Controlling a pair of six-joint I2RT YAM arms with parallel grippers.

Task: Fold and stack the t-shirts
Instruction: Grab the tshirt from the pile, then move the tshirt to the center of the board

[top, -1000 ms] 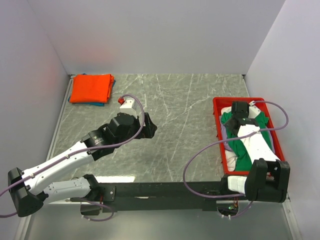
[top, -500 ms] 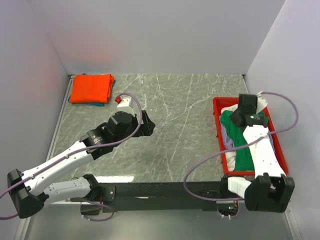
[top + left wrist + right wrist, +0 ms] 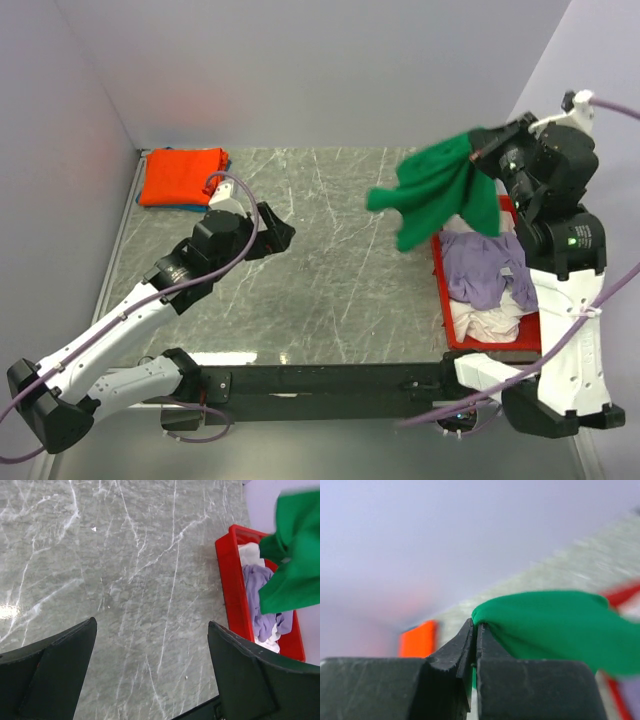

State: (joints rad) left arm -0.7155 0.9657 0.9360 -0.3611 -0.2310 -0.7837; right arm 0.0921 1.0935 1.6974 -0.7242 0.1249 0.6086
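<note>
**Green shirt up out of the tray**

Right wrist view blurred: a fold of the green t-shirt shows, pinched tight in the right fingers. From above it hangs over the counter at the edge of the red tray, whose far end the arm hides. Left fingers spread wide, empty. A second ago the green t-shirt lay in the tray. Now it is raised, uncovering the lilac t-shirt and white t-shirt.

I am watching my left arm and right arm showing white shells over black joints, lilac cables trailing from both, and the left hand and right hand ending in blunt black fingers.
</note>
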